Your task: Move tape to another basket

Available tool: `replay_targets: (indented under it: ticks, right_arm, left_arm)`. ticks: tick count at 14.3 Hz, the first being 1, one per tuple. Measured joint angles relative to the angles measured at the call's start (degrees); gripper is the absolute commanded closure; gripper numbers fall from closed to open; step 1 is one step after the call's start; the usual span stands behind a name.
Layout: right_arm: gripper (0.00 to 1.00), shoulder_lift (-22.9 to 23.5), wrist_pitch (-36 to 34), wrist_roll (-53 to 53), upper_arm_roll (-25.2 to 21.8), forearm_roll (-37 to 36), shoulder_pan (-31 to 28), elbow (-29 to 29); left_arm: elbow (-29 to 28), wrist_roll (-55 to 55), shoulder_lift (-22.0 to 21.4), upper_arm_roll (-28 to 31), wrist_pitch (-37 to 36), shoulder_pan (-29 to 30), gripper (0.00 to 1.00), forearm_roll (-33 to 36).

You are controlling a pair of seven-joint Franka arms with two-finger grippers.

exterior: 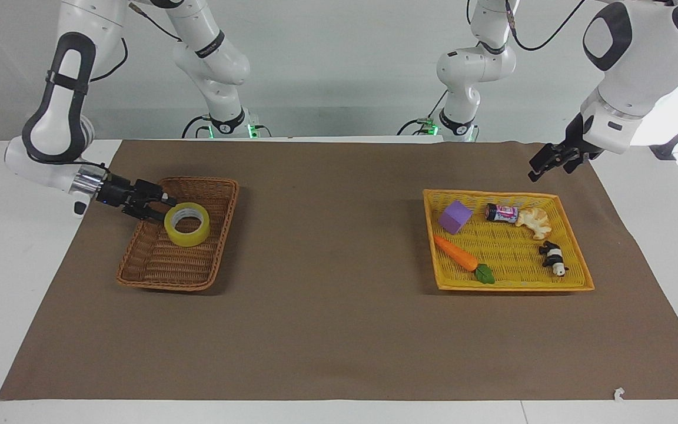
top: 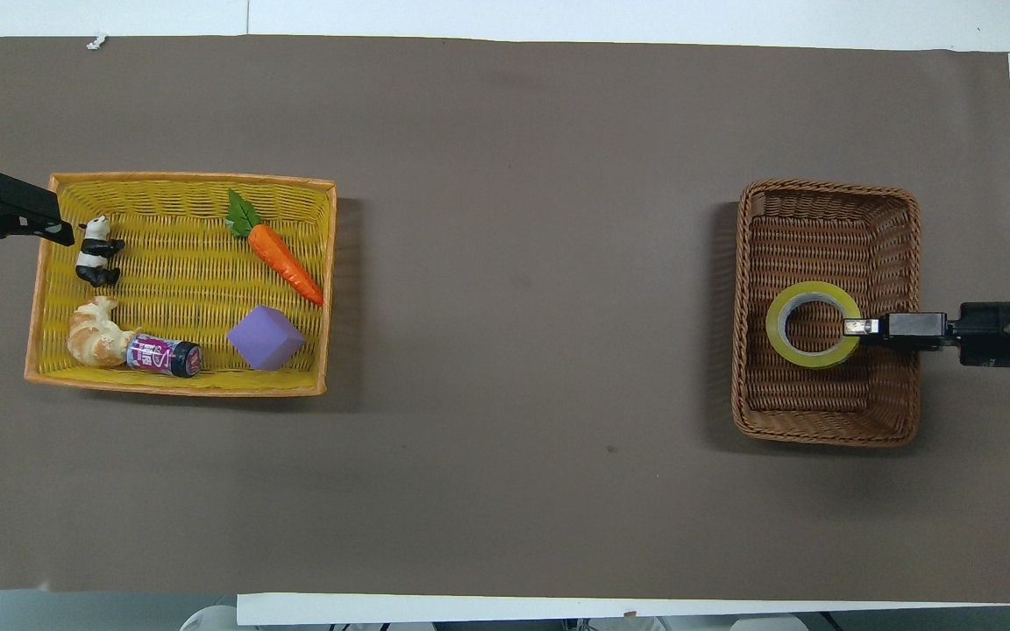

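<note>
The roll of yellow packing tape (exterior: 189,238) lies inside the brown wicker basket (exterior: 165,262), in the half of that basket nearer the robots, with its open core facing up and its lower edge on the woven floor. The right gripper (exterior: 161,209) reaches in over the brown basket's rim from the right arm's end of the table and sits right at the edge of the roll; from overhead its tip lies across the tape's ring. It is open and has let go of the tape. The left gripper (exterior: 542,166) hangs in the air well apart from the brown basket, over the end of the yellow woven basket (exterior: 515,287) that lies farthest from the brown one. Its jaws are spread wide and hold nothing. The yellow basket stands on the same brown mat (exterior: 327,330) as the brown basket, toward the left arm's end of the table. Of the things in it, a purple block (exterior: 455,217) and a toy carrot (exterior: 455,253) lie at the end closest to the brown basket. A small jar with a pink label (exterior: 502,213) touches a toy croissant (exterior: 533,221) farther from the brown basket, and a toy panda (exterior: 552,258) lies farthest from it.
</note>
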Motion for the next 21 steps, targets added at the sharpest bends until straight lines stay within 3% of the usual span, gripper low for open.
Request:
replay_targets:
  ticks: [4,13,17,21]
  right_arm:
    - [0.00,-2.22,-0.02,1.96,0.30,-7.61,2.01,5.63]
    - [0.00,-11.43,-0.82,22.13,0.68,-26.66,14.27,13.58]
    - [0.00,-14.70,-6.61,29.37,0.86,-36.78,17.66,17.43]
    - [0.00,-15.14,-13.24,34.70,0.91,-43.11,17.73,23.10]
  left_arm:
    - [-0.63,0.24,-0.05,0.00,1.28,-0.01,0.00,0.00]
    - [-0.15,2.62,-0.92,-3.53,1.54,0.15,0.00,3.40]
    - [-0.15,8.49,-1.11,-3.42,1.53,0.52,0.00,3.40]
    - [-0.16,12.20,-1.10,-3.27,1.51,1.35,0.00,3.37]
